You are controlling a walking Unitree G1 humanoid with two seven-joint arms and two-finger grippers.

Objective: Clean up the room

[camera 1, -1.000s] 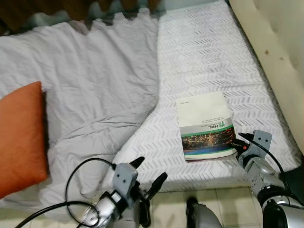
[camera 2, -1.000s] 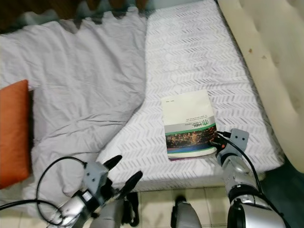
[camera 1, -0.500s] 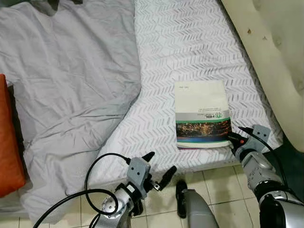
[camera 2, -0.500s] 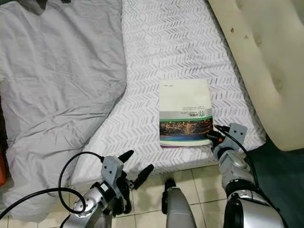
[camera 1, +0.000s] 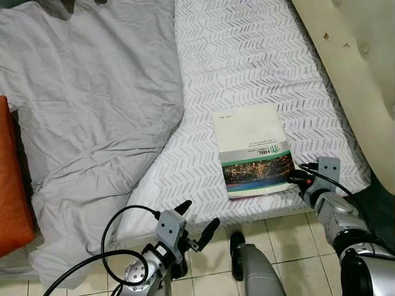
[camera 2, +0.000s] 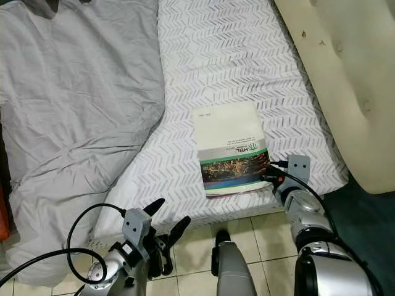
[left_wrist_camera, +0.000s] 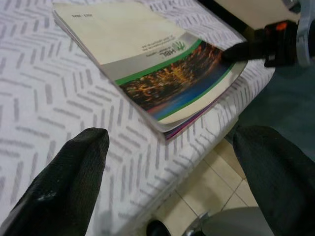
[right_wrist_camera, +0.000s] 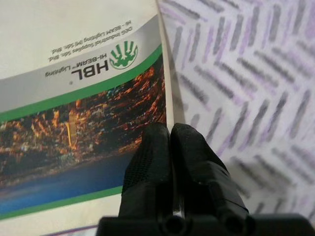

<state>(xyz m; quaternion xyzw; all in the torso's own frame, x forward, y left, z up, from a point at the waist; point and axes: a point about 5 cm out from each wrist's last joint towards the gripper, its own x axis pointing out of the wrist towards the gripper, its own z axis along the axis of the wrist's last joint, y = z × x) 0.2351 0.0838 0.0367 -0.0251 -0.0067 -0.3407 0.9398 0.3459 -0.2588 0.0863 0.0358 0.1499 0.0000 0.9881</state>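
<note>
A soft-cover book (camera 1: 250, 148) with a cream, green and city-photo cover lies flat on the patterned white mattress (camera 1: 247, 55), near its front edge. My right gripper (camera 1: 296, 179) is shut, with its tips pressed against the book's near right edge (right_wrist_camera: 74, 98), one fingertip (right_wrist_camera: 147, 157) on the cover. My left gripper (camera 1: 199, 214) is open and holds nothing, hanging low in front of the mattress edge over the tiled floor. In the left wrist view the book (left_wrist_camera: 147, 64) lies ahead between its spread fingers (left_wrist_camera: 64, 182).
A rumpled grey duvet (camera 1: 92, 105) covers the left half of the bed, and an orange pillow (camera 1: 12, 185) lies at the far left. A cream padded headboard (camera 1: 358, 61) rises on the right. Beige floor tiles (camera 1: 290, 246) run along the bed's front.
The book has turned and slid a little leftward on the mattress with my shut right gripper at its corner. The camera dropped and shifted earlier; the left gripper stays open and low.
</note>
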